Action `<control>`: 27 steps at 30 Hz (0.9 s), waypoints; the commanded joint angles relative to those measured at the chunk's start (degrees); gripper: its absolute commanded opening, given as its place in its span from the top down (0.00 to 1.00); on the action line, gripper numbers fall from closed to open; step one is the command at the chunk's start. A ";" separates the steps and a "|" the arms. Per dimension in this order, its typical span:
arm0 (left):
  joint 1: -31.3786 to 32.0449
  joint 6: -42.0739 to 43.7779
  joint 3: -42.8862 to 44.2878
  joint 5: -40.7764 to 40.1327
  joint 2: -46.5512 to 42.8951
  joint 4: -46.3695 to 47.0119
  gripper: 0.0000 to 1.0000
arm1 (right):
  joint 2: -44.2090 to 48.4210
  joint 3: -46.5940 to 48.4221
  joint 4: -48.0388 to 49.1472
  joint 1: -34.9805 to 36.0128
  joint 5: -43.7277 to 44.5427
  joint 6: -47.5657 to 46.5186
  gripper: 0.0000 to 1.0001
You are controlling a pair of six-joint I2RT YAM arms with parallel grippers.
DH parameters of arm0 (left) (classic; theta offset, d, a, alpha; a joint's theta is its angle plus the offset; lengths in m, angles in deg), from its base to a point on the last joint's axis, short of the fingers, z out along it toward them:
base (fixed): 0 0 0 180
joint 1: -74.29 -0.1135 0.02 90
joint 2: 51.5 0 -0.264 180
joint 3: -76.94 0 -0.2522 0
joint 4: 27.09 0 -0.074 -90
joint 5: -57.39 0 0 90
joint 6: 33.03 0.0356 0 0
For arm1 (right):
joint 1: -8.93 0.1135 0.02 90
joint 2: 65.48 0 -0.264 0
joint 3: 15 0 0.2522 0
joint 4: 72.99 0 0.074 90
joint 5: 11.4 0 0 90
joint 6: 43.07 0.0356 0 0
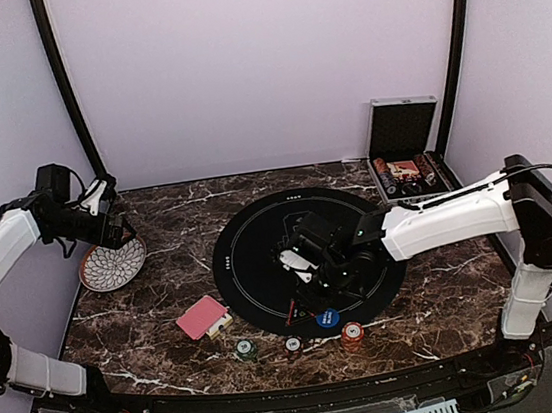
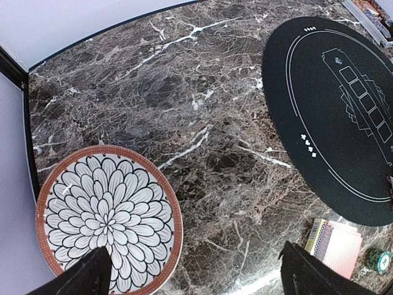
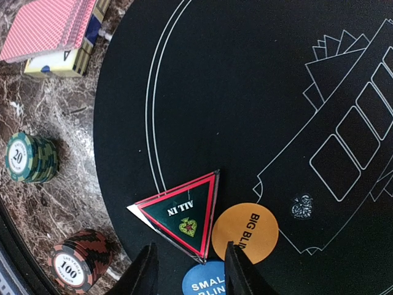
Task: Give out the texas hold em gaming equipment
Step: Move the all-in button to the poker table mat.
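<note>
Red-backed deck of playing cards (image 1: 201, 316) lies off the black round felt mat (image 1: 250, 240) at 8 o'clock, striped poker chips (image 1: 245, 348) at 6. Right gripper (image 3: 190, 249) hovers beside the green triangular ALL IN marker (image 3: 184, 212), jaws half apart, not holding it, likely to hand it out. Left gripper (image 2: 196, 273) gapes empty at the table's 9.

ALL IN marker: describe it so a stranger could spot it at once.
Find the round black mat on the marble table. At its near edge lie three flat markers: an orange BIG BLIND disc, a blue SMALL BLIND disc and the ALL IN marker. It alone is a triangle, dark with a red border.
</note>
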 commanded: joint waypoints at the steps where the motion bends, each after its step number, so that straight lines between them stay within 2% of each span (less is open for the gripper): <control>1: -0.31 0.77 1.99 1.64 -2.13 -2.68 0.01 | -1.45 1.64 0.04 1.28 0.09 -0.85 0.63; 10: -0.31 0.49 2.66 2.16 -3.18 -3.86 0.01 | -4.04 0.76 -1.04 3.75 2.73 -2.95 0.62; 27: -0.31 0.13 6.11 3.88 -2.46 -5.90 0.01 | -6.06 -1.57 0.75 3.96 4.71 -3.50 0.64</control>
